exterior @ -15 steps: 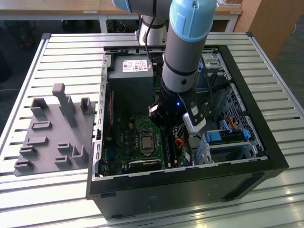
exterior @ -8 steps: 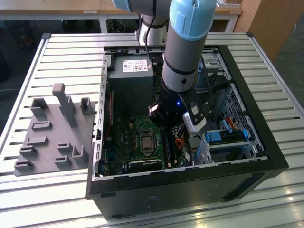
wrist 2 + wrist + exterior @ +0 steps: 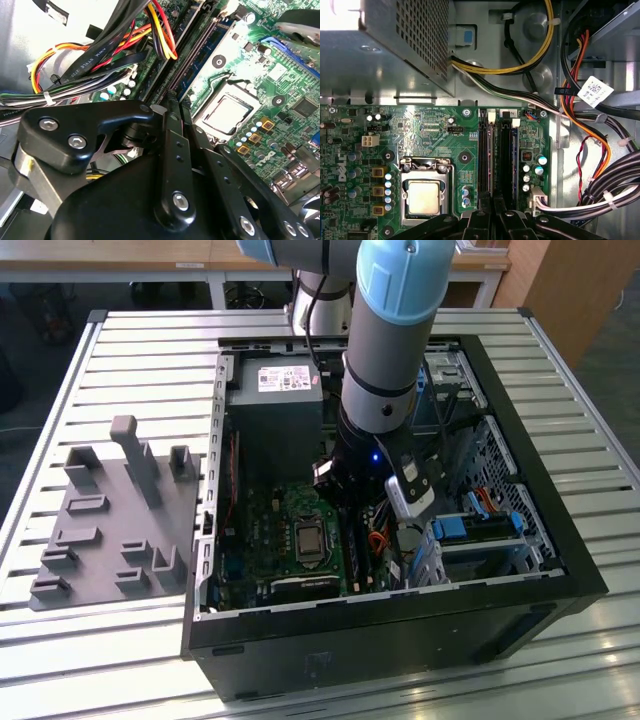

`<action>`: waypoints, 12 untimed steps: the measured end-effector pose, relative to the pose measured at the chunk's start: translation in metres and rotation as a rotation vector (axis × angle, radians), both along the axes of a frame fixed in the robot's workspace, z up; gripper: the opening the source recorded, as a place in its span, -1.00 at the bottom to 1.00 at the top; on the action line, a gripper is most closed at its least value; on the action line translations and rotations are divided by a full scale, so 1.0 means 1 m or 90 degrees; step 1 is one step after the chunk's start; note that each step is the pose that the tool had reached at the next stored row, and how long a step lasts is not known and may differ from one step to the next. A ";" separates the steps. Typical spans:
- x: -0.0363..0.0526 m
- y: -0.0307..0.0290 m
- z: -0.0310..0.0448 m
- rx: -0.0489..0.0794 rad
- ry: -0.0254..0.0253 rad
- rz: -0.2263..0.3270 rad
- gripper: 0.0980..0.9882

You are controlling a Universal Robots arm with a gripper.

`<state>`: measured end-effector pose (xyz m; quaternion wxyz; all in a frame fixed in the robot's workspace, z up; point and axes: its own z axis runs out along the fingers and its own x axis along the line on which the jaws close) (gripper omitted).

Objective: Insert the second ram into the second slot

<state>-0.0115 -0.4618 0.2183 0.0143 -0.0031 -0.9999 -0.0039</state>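
My gripper (image 3: pixel 350 502) reaches down inside the open computer case (image 3: pixel 560 540), right over the two ram slots (image 3: pixel 507 155) beside the processor socket (image 3: pixel 424 195). In both wrist views its black fingers (image 3: pixel 175 150) come together at the tips, and the gripper (image 3: pixel 172 102) is shut just above the near end of the dark slot (image 3: pixel 192 57). A thin blue strip (image 3: pixel 205 55) runs along the neighbouring slot like a board seen edge-on. I cannot tell whether it is the second ram. Whatever may sit between the fingertips is hidden.
Bundles of black, red and yellow cables (image 3: pixel 100 55) crowd one side of the slots, and the grey power supply (image 3: pixel 275 390) stands past their far end. Blue drive-bay tabs (image 3: pixel 470 530) sit toward the exterior view's right. A grey fixture plate (image 3: pixel 110 510) lies on the slatted table outside the case.
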 end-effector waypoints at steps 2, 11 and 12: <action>0.0000 0.0000 0.0000 0.000 0.0000 0.000 -0.91; 0.0007 0.0000 -0.0002 0.000 0.0000 -0.008 -0.91; 0.0008 0.0000 -0.0002 0.000 0.0000 -0.010 -0.91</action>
